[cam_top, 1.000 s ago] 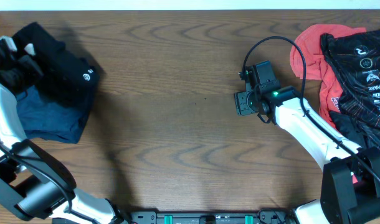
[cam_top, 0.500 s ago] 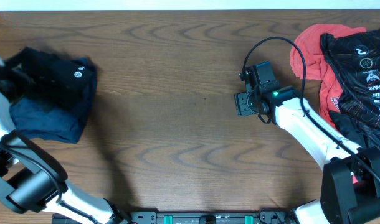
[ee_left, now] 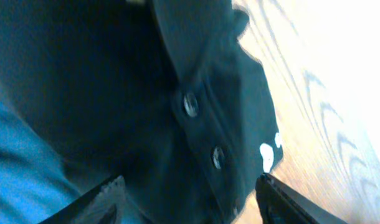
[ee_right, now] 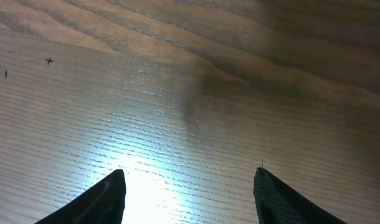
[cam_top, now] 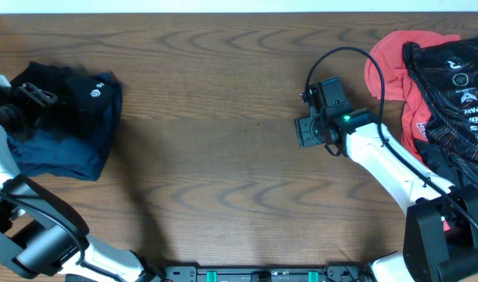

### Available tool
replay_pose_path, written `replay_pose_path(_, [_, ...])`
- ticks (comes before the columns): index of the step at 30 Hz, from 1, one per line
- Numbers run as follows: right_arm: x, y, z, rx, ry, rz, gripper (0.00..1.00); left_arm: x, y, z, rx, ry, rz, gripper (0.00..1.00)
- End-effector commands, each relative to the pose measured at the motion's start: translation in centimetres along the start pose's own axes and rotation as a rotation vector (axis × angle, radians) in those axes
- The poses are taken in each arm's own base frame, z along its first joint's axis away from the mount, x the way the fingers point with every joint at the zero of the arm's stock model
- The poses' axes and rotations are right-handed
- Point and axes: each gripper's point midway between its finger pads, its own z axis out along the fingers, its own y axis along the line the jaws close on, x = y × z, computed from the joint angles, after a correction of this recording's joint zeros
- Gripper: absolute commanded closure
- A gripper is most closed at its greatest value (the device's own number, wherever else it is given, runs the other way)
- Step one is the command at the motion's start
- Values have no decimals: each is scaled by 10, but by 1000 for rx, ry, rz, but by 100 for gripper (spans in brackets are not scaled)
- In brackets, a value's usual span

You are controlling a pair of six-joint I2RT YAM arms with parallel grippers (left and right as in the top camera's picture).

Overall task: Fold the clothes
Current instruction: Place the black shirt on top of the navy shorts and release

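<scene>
The clothes, black trousers [cam_top: 76, 95] with a small white logo, lie bunched in a bundle at the far left of the table, on top of navy blue shorts [cam_top: 60, 153]. My left gripper [cam_top: 29, 103] hovers at the bundle's left end, open, with nothing pinched. In the left wrist view the dark fabric [ee_left: 115, 81] fills the left and middle of the frame under the left gripper [ee_left: 190, 199], with two buttons and white logo marks [ee_left: 265, 154] showing. My right gripper [cam_top: 305, 130] stands open over bare wood right of centre; in its wrist view the right gripper [ee_right: 187, 193] has only table between its fingers.
A red cloth [cam_top: 388, 63] and a black jersey with white and red print [cam_top: 457, 86] are heaped at the back right, beside the right arm. The wooden table [cam_top: 215, 157] stretches between the two arms.
My left gripper went from shut to open and let the trousers go. The bundle settled lower onto the shorts. The right arm has not moved.
</scene>
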Motion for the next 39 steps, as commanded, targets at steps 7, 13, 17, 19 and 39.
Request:
replay_pose_path(7, [-1, -4, 0, 13, 0, 17, 36, 6, 14, 1, -71, 7, -21, 43])
replay_pose_path(13, [-1, -4, 0, 13, 0, 17, 36, 15, 19, 21, -75, 52, -24, 44])
replay_pose_path(17, [1, -4, 0, 14, 5, 17, 36, 22, 22, 35, -79, 91, -30, 54])
replay_pose_path(19, [2, -5, 0, 15, 10, 17, 36, 22, 22, 36, -79, 93, -30, 71])
replay_pose_path(39, [3, -6, 0, 23, 14, 16, 36, 19, 83, -4, -402, 39, -88, 94])
